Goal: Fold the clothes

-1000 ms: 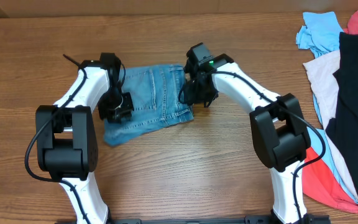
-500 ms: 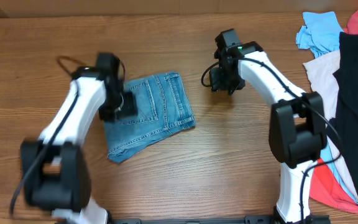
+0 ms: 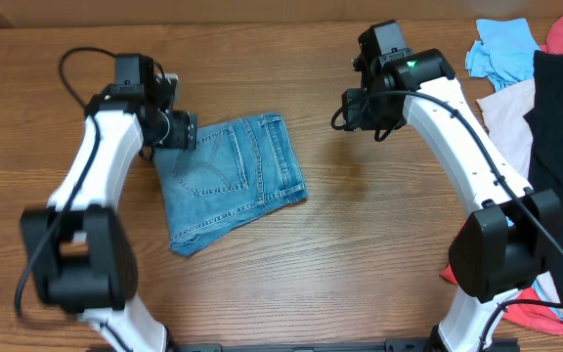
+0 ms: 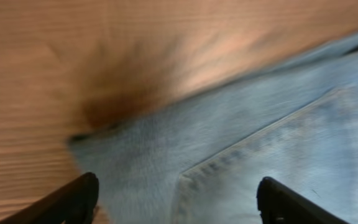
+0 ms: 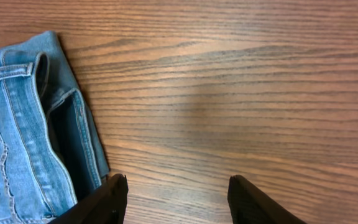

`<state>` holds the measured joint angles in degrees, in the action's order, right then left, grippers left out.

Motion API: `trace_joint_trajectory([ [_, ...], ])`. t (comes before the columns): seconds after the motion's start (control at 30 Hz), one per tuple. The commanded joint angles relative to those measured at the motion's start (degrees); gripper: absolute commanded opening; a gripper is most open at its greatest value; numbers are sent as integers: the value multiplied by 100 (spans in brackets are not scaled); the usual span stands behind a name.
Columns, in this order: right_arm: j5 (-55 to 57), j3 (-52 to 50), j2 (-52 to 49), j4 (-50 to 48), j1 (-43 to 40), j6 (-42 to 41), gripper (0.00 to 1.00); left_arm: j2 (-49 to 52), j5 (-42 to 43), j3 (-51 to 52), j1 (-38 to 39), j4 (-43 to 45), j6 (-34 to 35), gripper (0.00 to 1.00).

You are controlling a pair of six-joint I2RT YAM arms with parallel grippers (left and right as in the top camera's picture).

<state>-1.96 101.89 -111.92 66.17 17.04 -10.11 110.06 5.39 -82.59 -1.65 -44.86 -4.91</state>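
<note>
The clothes, light blue denim jeans (image 3: 228, 181), lie folded in a compact bundle left of the table's middle, a back pocket facing up. My left gripper (image 3: 179, 130) hovers at the bundle's far left corner. In the left wrist view its gripper (image 4: 178, 202) is open wide over the denim (image 4: 278, 124), with nothing between the fingers. My right gripper (image 3: 365, 110) hangs to the right of the jeans, apart from them. The right wrist view shows this gripper (image 5: 179, 196) open over bare wood, with the waistband edge of the jeans (image 5: 17, 124) at the left.
A heap of other garments fills the right edge of the table: a sky-blue one (image 3: 501, 47), a black one (image 3: 560, 127), a pale one (image 3: 506, 117) and a red one (image 3: 501, 284). Bare wood (image 3: 360, 244) lies between the jeans and the heap.
The left gripper has opened, let go of the jeans and drawn back to their far left corner. The right arm has swung right, off the jeans. The jeans stay folded.
</note>
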Motion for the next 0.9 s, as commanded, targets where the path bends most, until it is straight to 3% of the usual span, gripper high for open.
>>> trace_joint_trajectory([
  [0.0, 37, 61, 37, -2, 26, -61, 56, 669, 365, -566, -48, -280, -807, 88],
  [0.17, 37, 61, 37, -2, 26, -85, 56, 1290, 380, -748, -48, -560, -927, 92],
  [0.23, 39, 61, 37, 4, 26, -85, 56, 1478, 459, -748, -48, -732, -927, 86],
  [0.33, 39, 61, 37, 17, 26, -83, 56, 1729, 472, -748, -48, -1139, -721, 59],
  [0.43, 39, 61, 37, 17, 26, -81, 56, 1897, 450, -748, -63, -1829, -229, 22],
  [0.5, 39, 61, 37, 17, 26, -81, 56, 1961, 424, -704, -74, -2343, 214, 14],
  [0.6, 42, 61, 37, 15, 24, -79, 56, 1961, 439, -494, -72, -2946, 852, 16],
  [0.87, 44, 52, 37, -7, 24, -79, 57, 1766, 479, -391, -28, -3357, 876, 25],
])
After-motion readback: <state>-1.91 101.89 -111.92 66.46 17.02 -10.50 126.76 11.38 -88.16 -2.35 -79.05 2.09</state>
